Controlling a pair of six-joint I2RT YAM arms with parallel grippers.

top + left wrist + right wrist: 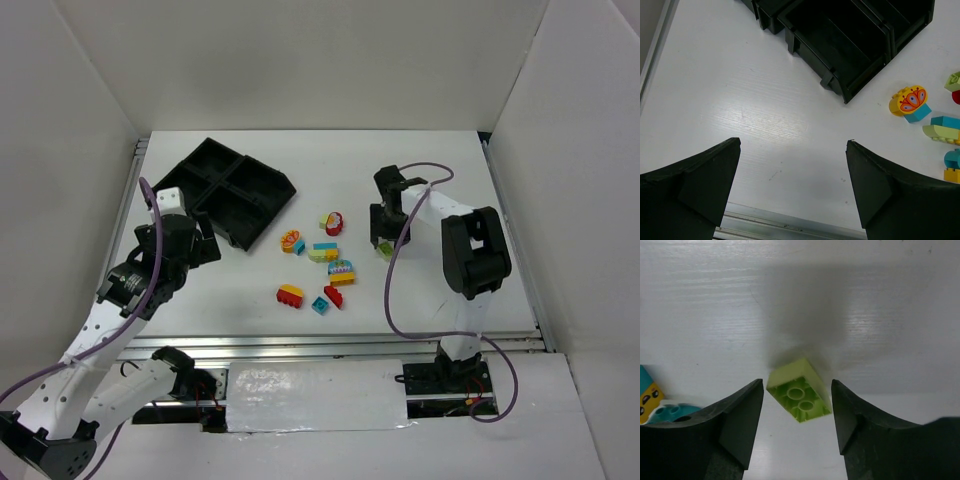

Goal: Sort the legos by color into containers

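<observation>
A pale green lego (800,392) lies on its side on the white table, hollow underside toward the right wrist camera. My right gripper (797,381) is down around it, one finger on each side, with a narrow gap left on both. From above, this gripper (383,240) stands at the right of the scattered legos (325,265). The black tray (235,190) with its four containers sits tilted at the back left. My left gripper (205,245) hovers wide open next to the tray's near corner, holding nothing (793,141).
Loose legos lie mid-table: a red-and-yellow one (290,295), a teal one (320,305), a red one (333,297) and a round yellow one with an orange print (910,100). A teal brick (670,412) lies just left of my right fingers. The tray's corner (840,85) is ahead of my left gripper.
</observation>
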